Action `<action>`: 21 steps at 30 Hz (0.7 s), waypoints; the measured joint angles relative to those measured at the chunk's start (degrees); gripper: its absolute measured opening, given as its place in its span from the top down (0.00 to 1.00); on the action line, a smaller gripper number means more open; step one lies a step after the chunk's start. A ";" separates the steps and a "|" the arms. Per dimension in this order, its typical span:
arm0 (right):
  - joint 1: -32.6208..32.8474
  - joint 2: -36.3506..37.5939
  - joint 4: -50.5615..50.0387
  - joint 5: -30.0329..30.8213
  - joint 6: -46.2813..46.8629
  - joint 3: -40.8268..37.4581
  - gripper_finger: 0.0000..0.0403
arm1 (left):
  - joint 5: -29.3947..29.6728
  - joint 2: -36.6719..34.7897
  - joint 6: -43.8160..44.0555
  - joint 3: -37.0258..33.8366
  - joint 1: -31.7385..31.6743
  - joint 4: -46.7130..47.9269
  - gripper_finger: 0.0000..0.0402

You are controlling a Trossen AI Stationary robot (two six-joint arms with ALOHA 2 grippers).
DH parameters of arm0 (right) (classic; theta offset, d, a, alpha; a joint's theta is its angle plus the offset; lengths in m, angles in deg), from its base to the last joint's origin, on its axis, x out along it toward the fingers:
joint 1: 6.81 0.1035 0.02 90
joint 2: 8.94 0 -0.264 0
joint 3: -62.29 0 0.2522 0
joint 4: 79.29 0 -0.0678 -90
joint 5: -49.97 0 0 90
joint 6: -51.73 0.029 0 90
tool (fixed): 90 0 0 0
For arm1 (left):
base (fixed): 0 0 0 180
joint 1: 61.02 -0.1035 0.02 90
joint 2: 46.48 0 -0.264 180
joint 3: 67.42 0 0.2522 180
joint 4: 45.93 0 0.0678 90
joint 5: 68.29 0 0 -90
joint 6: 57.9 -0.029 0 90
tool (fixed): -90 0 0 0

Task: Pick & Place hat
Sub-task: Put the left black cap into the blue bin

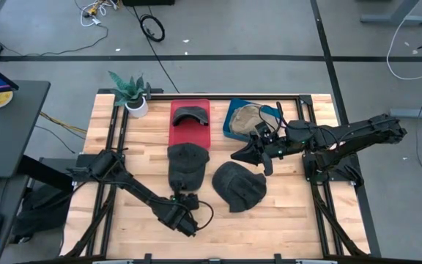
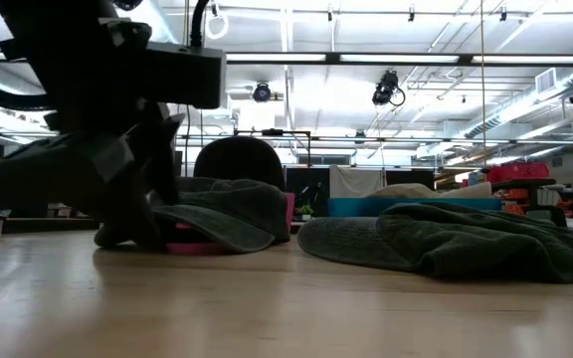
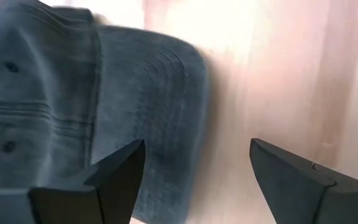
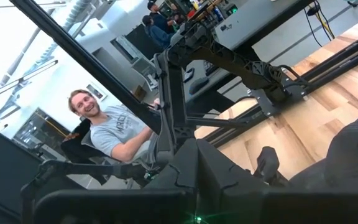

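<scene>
A dark grey hat (image 1: pixel 187 163) lies on the wood with its crown end on the red tray (image 1: pixel 200 133) and its brim (image 3: pixel 166 93) toward the near edge. My left gripper (image 1: pixel 184 199) is open at that brim, slanting down from the near side. In the left wrist view, one of its fingers (image 3: pixel 114 180) shows over the brim's edge and the other (image 3: pixel 291 180) over bare wood. A second dark hat (image 1: pixel 239 186) lies flat to the right. My right gripper (image 1: pixel 239 154) hovers shut above the table between that hat and the blue tray (image 1: pixel 233 121). My left gripper comes at the hat's brim (image 3: pixel 173 124) slanting down from the table's near side, its jaws standing wide astride the brim's edge. I cannot tell whether either finger touches the brim. The hat lies flat, partly on the red tray.
A third dark hat (image 1: pixel 190 112) sits on the red tray's far part, and a tan hat (image 1: pixel 249 115) lies in the blue tray. A potted plant (image 1: pixel 134 99) stands at the far left corner. Bare wood spreads along the near edge. A person (image 4: pixel 114 134) sits beyond the table.
</scene>
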 joint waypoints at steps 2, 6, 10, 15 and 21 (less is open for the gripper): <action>0.00 0.00 -0.02 0.00 -0.01 0.00 0.98 | 1.40 0.00 -0.02 0.00 -0.15 -0.02 0.28; 0.00 0.00 -0.02 0.02 0.14 0.00 0.98 | 2.00 0.00 -0.02 -0.22 -0.47 -0.32 0.28; 0.00 0.00 -0.01 0.02 0.29 0.00 0.98 | 1.60 0.02 -0.12 -2.66 -0.76 -2.81 0.28; 0.00 0.00 -0.02 0.02 0.36 0.00 0.98 | 2.41 -0.07 -0.11 -3.52 -0.70 -3.78 0.28; 0.00 0.00 -0.17 0.09 0.37 0.00 0.98 | 2.85 -0.04 1.29 -3.57 -2.04 -3.96 0.28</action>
